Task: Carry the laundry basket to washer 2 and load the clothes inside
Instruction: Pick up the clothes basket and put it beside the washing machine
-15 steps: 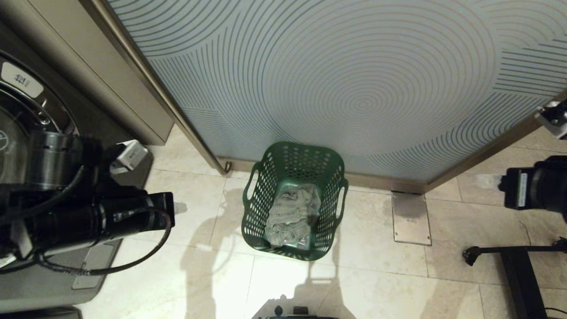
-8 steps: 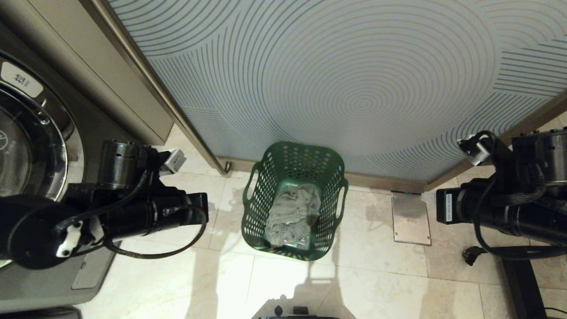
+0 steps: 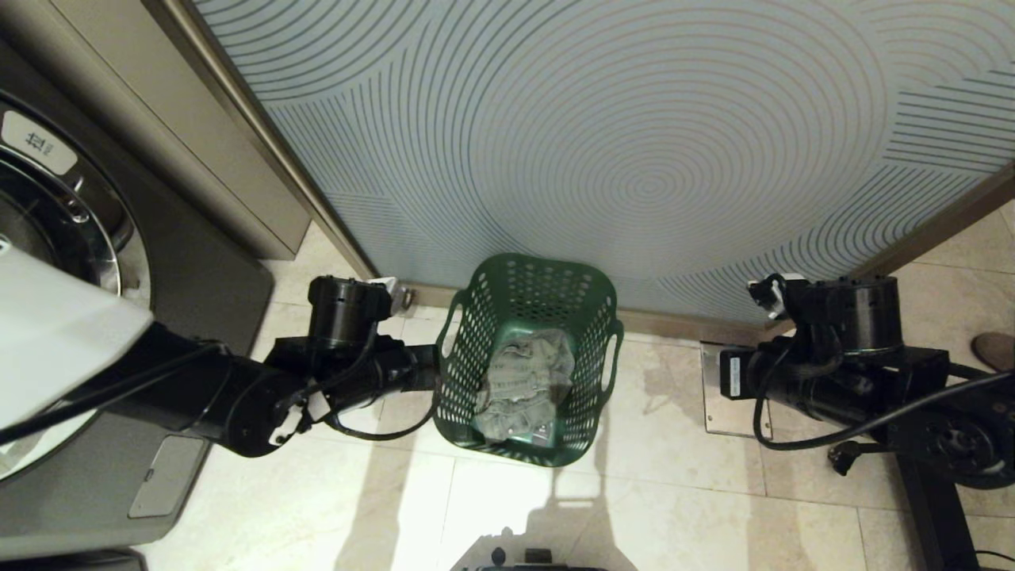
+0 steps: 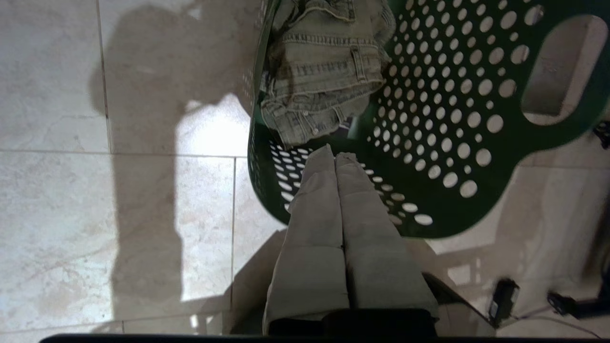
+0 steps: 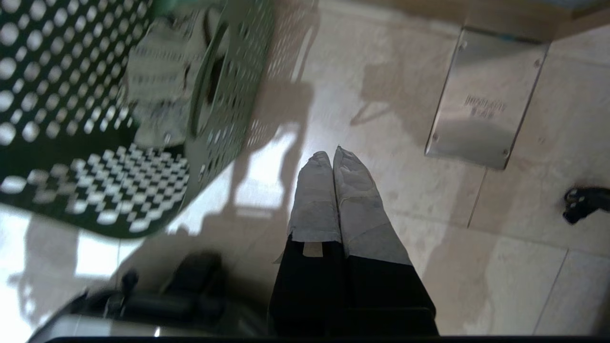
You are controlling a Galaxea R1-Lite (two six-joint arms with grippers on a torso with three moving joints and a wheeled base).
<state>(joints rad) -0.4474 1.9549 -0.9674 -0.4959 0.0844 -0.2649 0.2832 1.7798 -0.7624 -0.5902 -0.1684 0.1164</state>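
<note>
The dark green laundry basket (image 3: 539, 266) stands on the tile floor against the patterned wall, with the grey-green clothes (image 3: 525, 381) bundled inside. In the left wrist view my left gripper (image 4: 335, 153) is shut and empty, its tips over the basket (image 4: 452, 119) wall near the clothes (image 4: 324, 81). My right gripper (image 5: 332, 155) is shut and empty above bare floor, apart from the basket (image 5: 71, 95) on its left side. A dark grey washer (image 3: 198, 262) with a chrome door rim is at the left; I cannot read the small print on its label (image 3: 36, 143).
The patterned glass wall (image 3: 634, 159) rises right behind the basket. A metal floor plate (image 3: 737, 420) lies to its right, under my right arm. Black stand legs (image 3: 928, 492) and a person's shoe (image 3: 995, 349) are at the far right. A beige cabinet (image 3: 158, 119) adjoins the washer.
Both arms have swung inward and down toward the basket. The left one has reached its left wall, the right one is now beside the floor plate. The basket has not moved.
</note>
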